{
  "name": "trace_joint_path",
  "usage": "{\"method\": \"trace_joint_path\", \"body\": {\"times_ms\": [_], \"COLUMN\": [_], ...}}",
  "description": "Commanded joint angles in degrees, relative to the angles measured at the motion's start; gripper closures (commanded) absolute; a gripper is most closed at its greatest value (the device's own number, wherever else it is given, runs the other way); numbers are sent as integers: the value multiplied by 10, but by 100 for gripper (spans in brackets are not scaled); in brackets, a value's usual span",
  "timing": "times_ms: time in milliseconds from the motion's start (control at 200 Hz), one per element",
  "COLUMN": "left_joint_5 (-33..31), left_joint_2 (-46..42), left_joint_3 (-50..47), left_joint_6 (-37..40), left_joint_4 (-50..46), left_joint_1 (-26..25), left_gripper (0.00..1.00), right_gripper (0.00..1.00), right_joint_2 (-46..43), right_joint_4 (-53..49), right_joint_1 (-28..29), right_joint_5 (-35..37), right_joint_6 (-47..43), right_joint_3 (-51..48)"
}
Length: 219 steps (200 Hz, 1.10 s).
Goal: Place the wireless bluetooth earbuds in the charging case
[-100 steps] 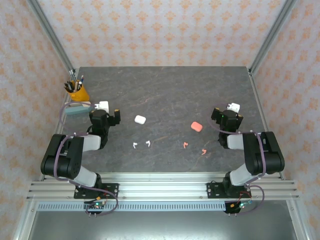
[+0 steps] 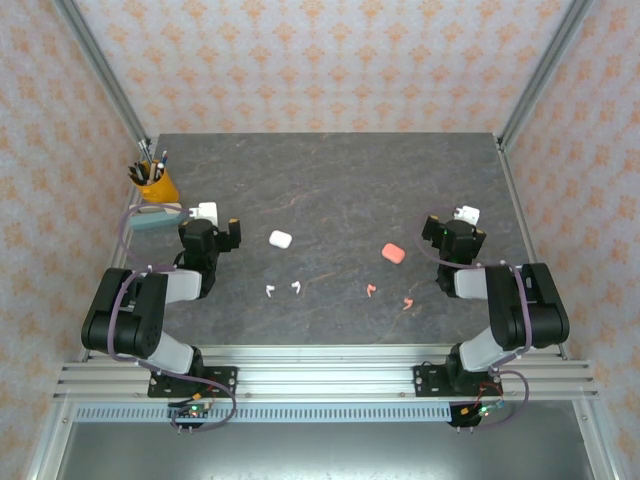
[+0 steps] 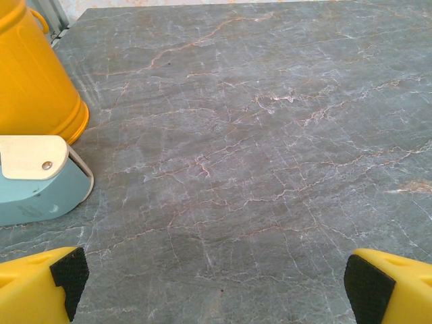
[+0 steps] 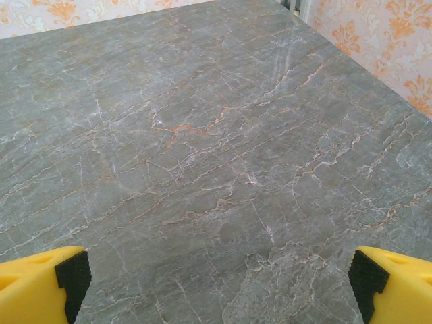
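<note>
Top external view, from the left: a yellow pen cup (image 2: 155, 187) and a pale blue holder (image 2: 150, 218) with a cream top sit at the left edge of the table (image 2: 330, 170), next to the left gripper (image 3: 217, 283), whose jaws stand wide apart over bare stone with nothing between them. Toward the middle lies the white case (image 2: 280, 239) with the two white earbuds (image 2: 270, 291) loose on the table nearer the arms, then the two pink earbuds (image 2: 371, 290) with the pink case (image 2: 393, 254) just beyond them. Farthest right, the right gripper (image 4: 220, 280) is likewise spread wide and empty, well apart from every earbud.
</note>
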Motion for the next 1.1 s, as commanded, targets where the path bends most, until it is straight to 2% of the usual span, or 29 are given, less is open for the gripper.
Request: {"method": "trace_joint_path", "body": {"times_ms": [0, 385, 455, 510, 550, 651, 691, 751, 886, 1041, 1091], "left_joint_5": [1, 15, 15, -8, -33, -61, -59, -43, -12, 4, -1], "left_joint_2": [0, 0, -1, -16, -34, -54, -60, -72, -93, -122, -133], "left_joint_3": [4, 5, 2, 16, 44, 129, 153, 178, 235, 267, 274], "left_joint_6": [-3, -8, -7, -17, -28, -54, -73, -107, -205, -297, -325], "left_joint_4": [18, 17, 20, -13, -81, -246, -290, -340, -451, -539, -564], "left_joint_1": [4, 12, 12, 12, 11, 11, 12, 11, 9, 4, 1], "left_gripper": [0, 0, 0, 0, 0, 0, 0, 0, 0, 0, 0], "right_gripper": [1, 1, 1, 1, 1, 1, 1, 0, 0, 0, 4], "right_joint_2": [-4, -6, -24, -70, -100, -138, -138, -119, -65, -57, -49], "right_joint_4": [10, 14, -5, -112, -215, -406, -464, -639, -779, -824, -853], "right_joint_1": [-3, -4, 4, 9, 9, 8, 8, 2, -10, -5, -3], "right_joint_5": [-8, -9, 47, 99, 128, 141, 177, 252, 170, 41, 1], "right_joint_6": [-4, -4, 7, 26, 54, 118, 170, 298, 283, 291, 302], "right_joint_3": [6, 3, 7, 39, 80, 178, 218, 302, 427, 453, 463]}}
